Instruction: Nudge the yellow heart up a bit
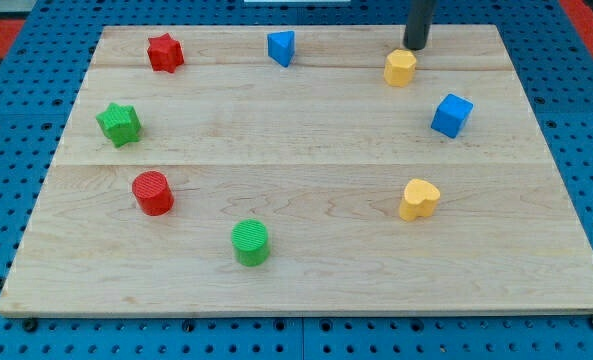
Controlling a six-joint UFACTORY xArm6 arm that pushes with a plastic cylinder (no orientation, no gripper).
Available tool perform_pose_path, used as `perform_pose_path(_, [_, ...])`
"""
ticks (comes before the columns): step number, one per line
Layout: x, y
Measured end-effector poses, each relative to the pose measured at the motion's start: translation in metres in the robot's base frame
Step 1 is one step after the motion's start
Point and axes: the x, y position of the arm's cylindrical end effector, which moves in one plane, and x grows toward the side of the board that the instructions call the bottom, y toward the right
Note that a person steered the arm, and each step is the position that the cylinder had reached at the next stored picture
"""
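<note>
Lower right of the frame: the yellow heart (419, 198) sits alone on the wooden board (306, 290), nothing touching it, well apart from every other block. Nearest neighbours are the blue cube (452, 115) above it toward the right edge and the green cylinder (250, 242) off to its lower left. My tip (416, 46) stands at the top right of the frame, just above a second yellow block (400, 68), shape unclear, perhaps a hexagon; touching or merely close, cannot tell. No jaws on this rig, only the bare rod, so there is nothing to open, close or clamp. Farther out: blue triangular block (281, 47) at top centre, red star (164, 52) upper left, green star (119, 123) at left, red cylinder (153, 192) lower left. Judgement: the nudge looks not yet begun. The tip is on the far side of the heart from where it needs to be; it would have to travel down past the blue cube, come in below the heart, then push upward a short way.
</note>
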Motion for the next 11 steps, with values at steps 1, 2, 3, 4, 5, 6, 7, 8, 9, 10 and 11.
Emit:
perform_pose_path(1, [0.042, 0.094])
perform_pose_path(2, [0.15, 0.141])
perform_pose_path(3, [0.246, 0.148])
perform_pose_path(4, [0.328, 0.127])
perform_pose_path(5, [0.335, 0.038])
perform_pose_path(6, [0.326, -0.023])
perform_pose_path(7, [0.307, -0.05])
perform_pose_path(8, [0.292, -0.043])
perform_pose_path(9, [0.301, -0.035])
perform_pose_path(10, [0.382, -0.059])
perform_pose_path(11, [0.394, -0.131])
